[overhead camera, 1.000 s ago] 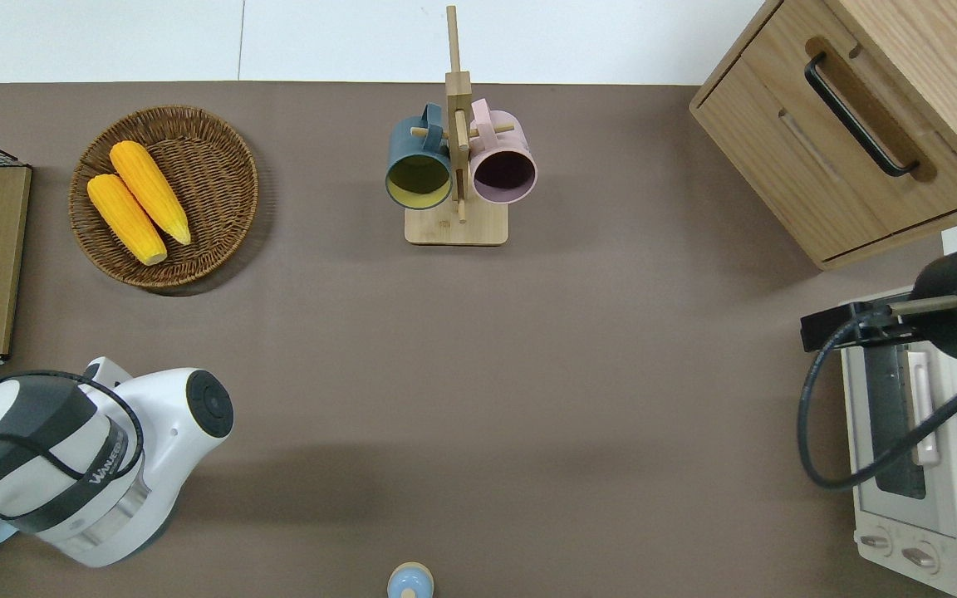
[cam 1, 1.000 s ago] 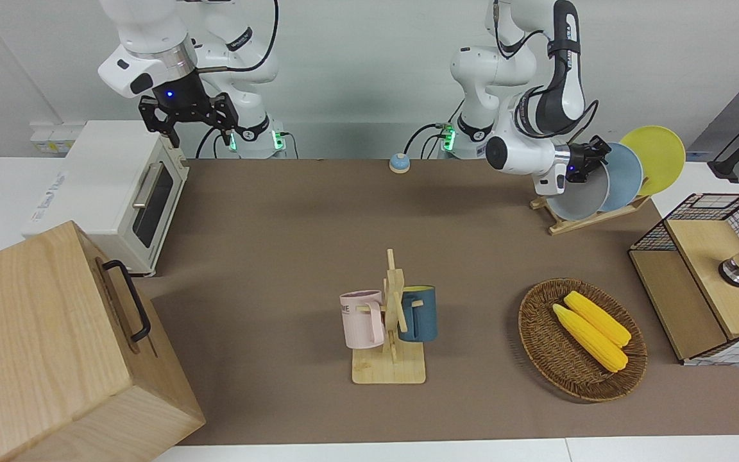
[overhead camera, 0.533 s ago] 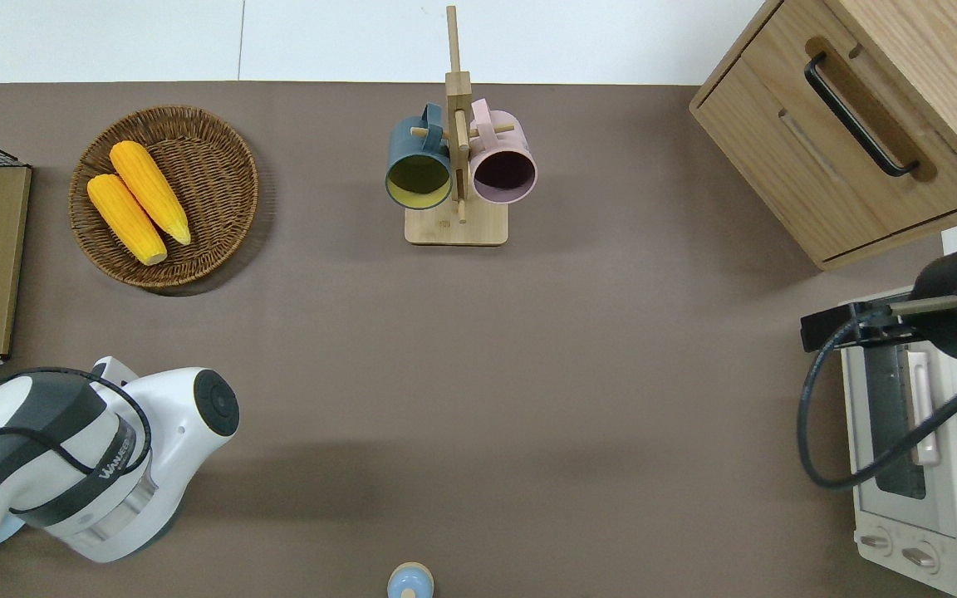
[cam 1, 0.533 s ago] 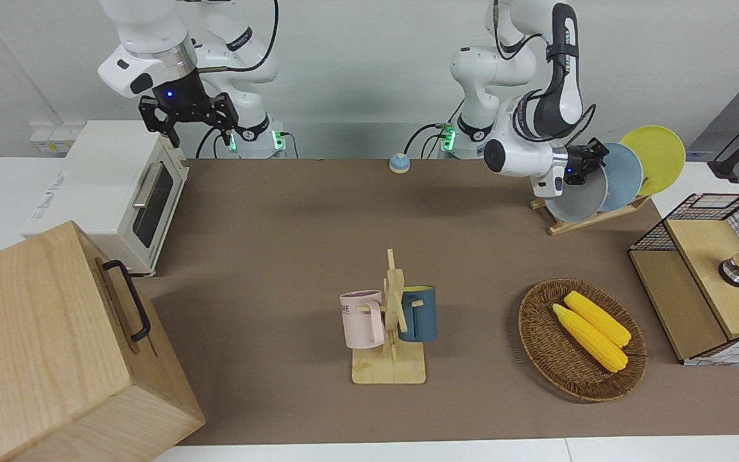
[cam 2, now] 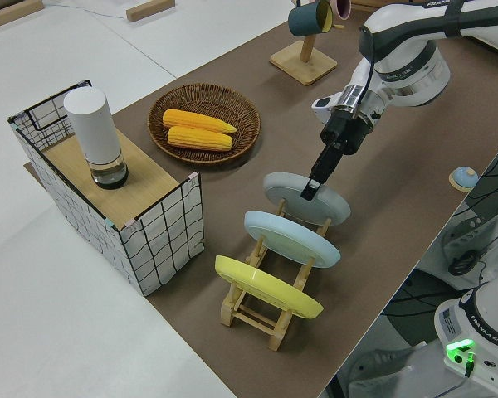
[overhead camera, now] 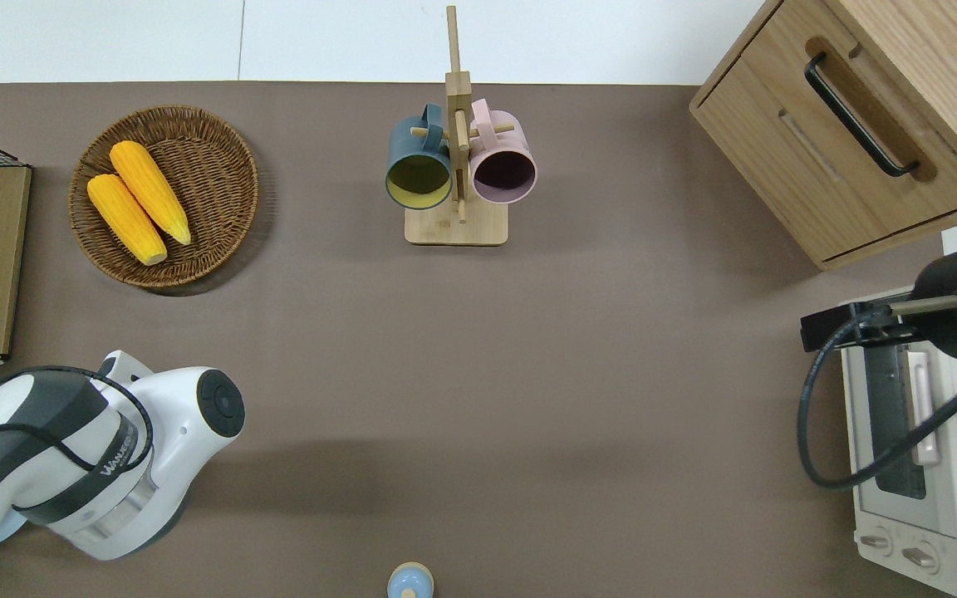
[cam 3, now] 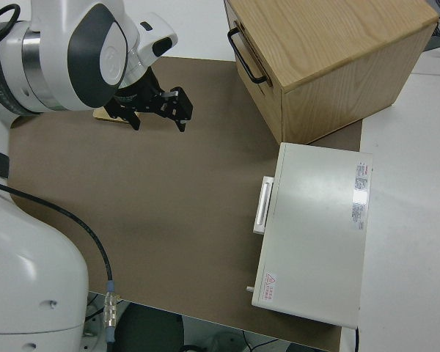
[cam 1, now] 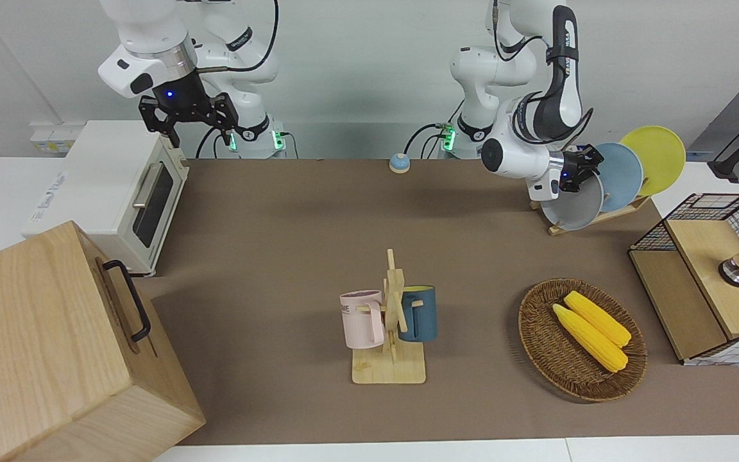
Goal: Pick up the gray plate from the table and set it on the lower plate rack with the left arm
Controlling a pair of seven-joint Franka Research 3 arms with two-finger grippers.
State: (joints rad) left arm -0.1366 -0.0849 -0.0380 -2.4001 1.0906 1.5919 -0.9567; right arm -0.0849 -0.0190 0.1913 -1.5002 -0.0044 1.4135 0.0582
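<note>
The gray plate [cam 1: 573, 206] leans in the lowest slot of the lower plate rack [cam 1: 576, 225] at the left arm's end of the table, near the robots. My left gripper [cam 1: 576, 172] is shut on its upper rim. In the left side view the gripper [cam 2: 310, 191] comes down onto the gray plate [cam 2: 284, 187], which rests between the pegs of the rack [cam 2: 247, 313]. A sky-blue plate [cam 1: 625, 174] and a yellow plate [cam 1: 657, 157] stand in the higher slots. In the overhead view the left arm [overhead camera: 96, 465] hides plate and rack. My right gripper [cam 1: 193, 122] is parked and open.
A mug stand [cam 1: 390, 321] with a pink and a blue mug stands mid-table. A wicker basket [cam 1: 539, 333] with two corn cobs and a wire crate [cam 1: 709, 276] lie farther out than the rack. A toaster oven [cam 1: 113, 192] and wooden cabinet [cam 1: 55, 346] fill the right arm's end.
My left gripper has moved down and toward the table's middle with the gray plate, which has tilted lower in the rack's lowest slot. The right arm has not moved.
</note>
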